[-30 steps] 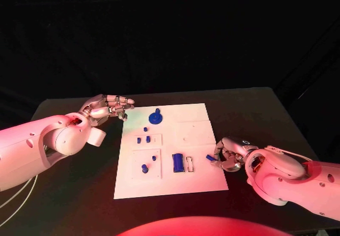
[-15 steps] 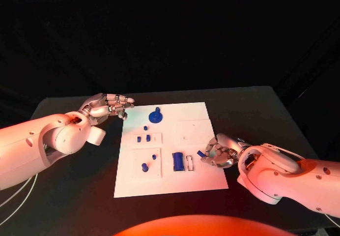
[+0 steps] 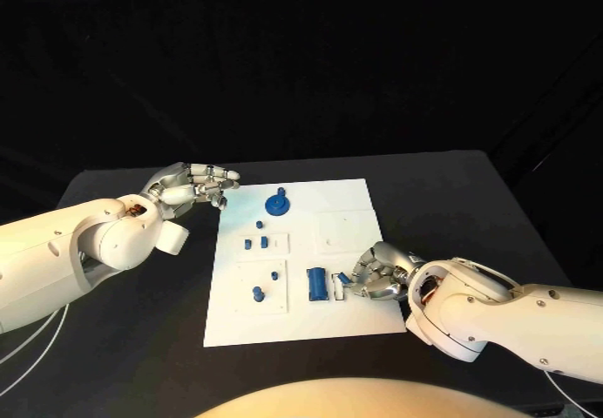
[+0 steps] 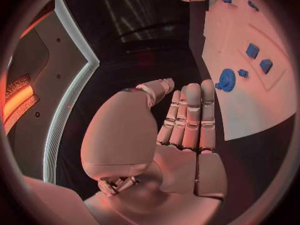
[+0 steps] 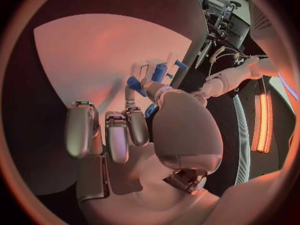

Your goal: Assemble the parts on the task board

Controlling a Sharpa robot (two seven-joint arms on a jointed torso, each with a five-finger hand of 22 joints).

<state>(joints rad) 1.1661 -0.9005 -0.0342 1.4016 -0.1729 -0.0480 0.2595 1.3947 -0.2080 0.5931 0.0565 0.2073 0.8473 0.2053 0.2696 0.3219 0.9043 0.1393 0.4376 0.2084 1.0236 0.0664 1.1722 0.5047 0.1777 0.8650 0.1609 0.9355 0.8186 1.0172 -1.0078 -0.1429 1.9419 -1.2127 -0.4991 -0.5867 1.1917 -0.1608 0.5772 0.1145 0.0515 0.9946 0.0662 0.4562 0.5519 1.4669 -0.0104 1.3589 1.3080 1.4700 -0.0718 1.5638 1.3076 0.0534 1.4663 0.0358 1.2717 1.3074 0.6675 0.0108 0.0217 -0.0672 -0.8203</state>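
The white task board (image 3: 346,313) lies mid-table. On it are a blue gear-shaped part (image 3: 276,206), several small blue pegs (image 3: 260,245) and a blue block (image 3: 315,285) beside a narrow slot. My right hand (image 3: 377,272) reaches over the board's right side and pinches a small blue part (image 3: 342,279) just right of that block. In the right wrist view the blue part (image 5: 137,85) sits at the fingertips (image 5: 129,92). My left hand (image 3: 195,185) hovers off the board's far left corner, holding nothing. Its fingers (image 4: 189,116) lie straight side by side, with the gear-shaped part (image 4: 226,79) beyond them.
The black table (image 3: 477,200) surrounds the board, with bare surface at the right and the far side. My left forearm (image 3: 76,252) lies over the table's left part. The right forearm (image 3: 503,318) covers the near right corner.
My right hand has carried the small blue part leftwards, from the board's right edge to a spot beside the blue block. The left hand has stayed in place.
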